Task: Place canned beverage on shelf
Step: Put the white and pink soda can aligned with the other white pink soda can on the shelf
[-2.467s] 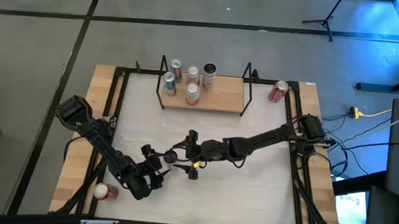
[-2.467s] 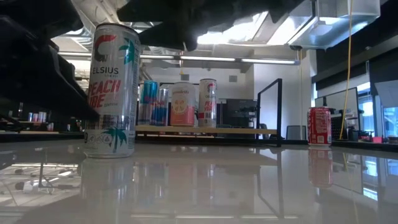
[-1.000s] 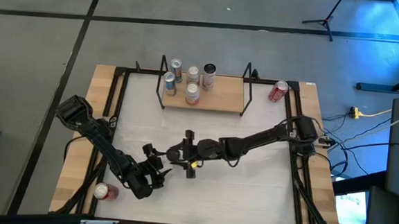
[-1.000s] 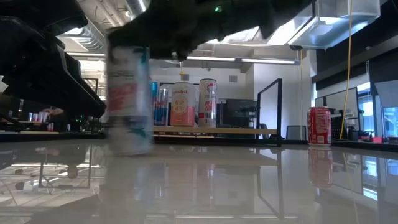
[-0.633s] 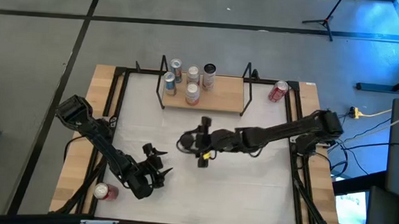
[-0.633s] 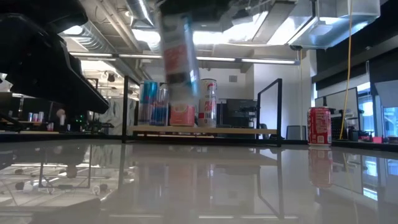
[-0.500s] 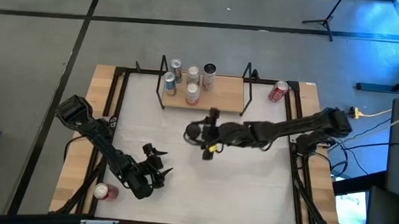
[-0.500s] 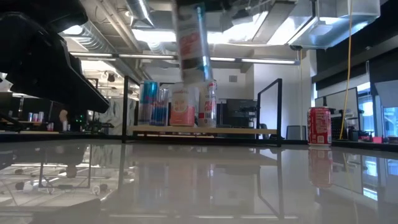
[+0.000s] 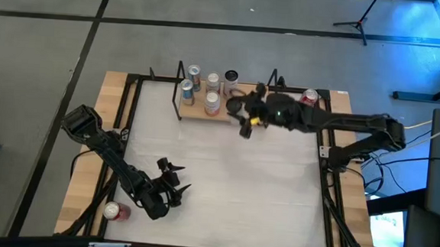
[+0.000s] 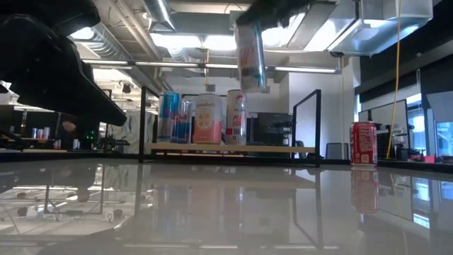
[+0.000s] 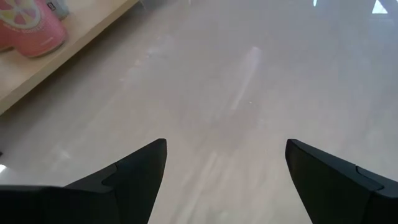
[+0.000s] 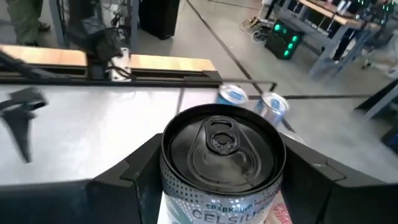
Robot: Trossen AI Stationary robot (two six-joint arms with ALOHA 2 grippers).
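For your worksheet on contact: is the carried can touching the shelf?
Apart. The low view shows the can hanging well above the shelf, with open background between them.

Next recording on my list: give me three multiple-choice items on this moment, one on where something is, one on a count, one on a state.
1. Where is the Celsius can?
A. Flat on the table
B. Raised in the right claw by the shelf
C. On the floor

2. How many cans stand on the shelf?
A. One
B. Five
C. Seven

3. What is the left claw doing?
A. Open, holding nothing
B. Gripping a red can
C. Pressing on the shelf

Answers: 1 B, the low view shows it high above the board; 2 B, the high view shows five tops at the shelf's left end; 3 A, the left wrist view shows spread fingers over bare table.
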